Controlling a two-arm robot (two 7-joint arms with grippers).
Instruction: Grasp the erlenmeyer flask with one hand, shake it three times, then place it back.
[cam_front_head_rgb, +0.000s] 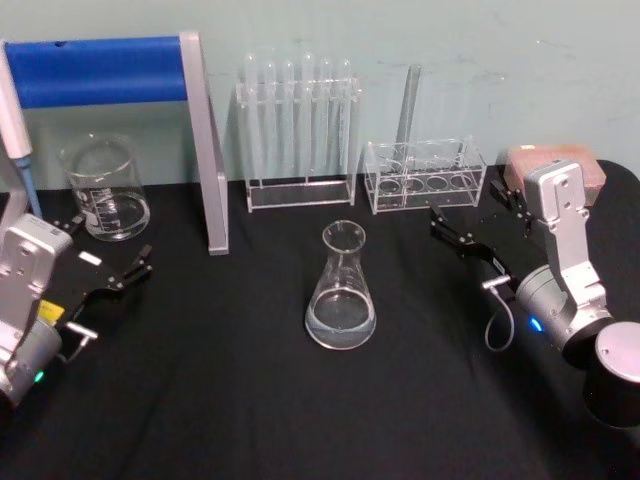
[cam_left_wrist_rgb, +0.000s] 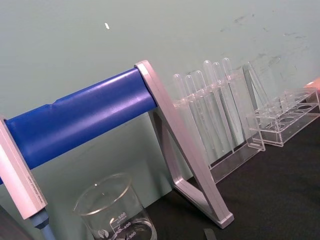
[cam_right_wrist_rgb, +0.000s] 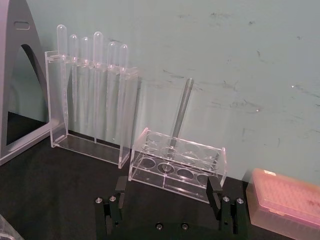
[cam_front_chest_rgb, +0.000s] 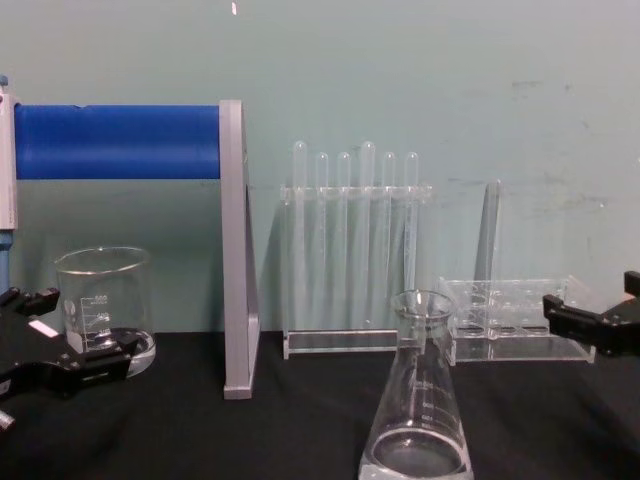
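Note:
The erlenmeyer flask (cam_front_head_rgb: 340, 290) stands upright on the black table mid-way between the arms, with a little clear liquid in its base; in the chest view the flask (cam_front_chest_rgb: 418, 400) is at the front centre. My right gripper (cam_front_head_rgb: 466, 208) hovers open to the flask's right and slightly behind it, near the small rack, holding nothing. Its two fingers (cam_right_wrist_rgb: 120, 186) frame an empty gap in the right wrist view. My left gripper (cam_front_head_rgb: 104, 250) rests open at the far left, in front of the beaker, well apart from the flask.
A glass beaker (cam_front_head_rgb: 105, 190) sits at the back left beside a stand with a blue roller (cam_front_head_rgb: 100, 70). A rack of test tubes (cam_front_head_rgb: 298, 130) and a low rack (cam_front_head_rgb: 425, 175) with one tube line the back wall. A pink tip box (cam_front_head_rgb: 555, 165) is back right.

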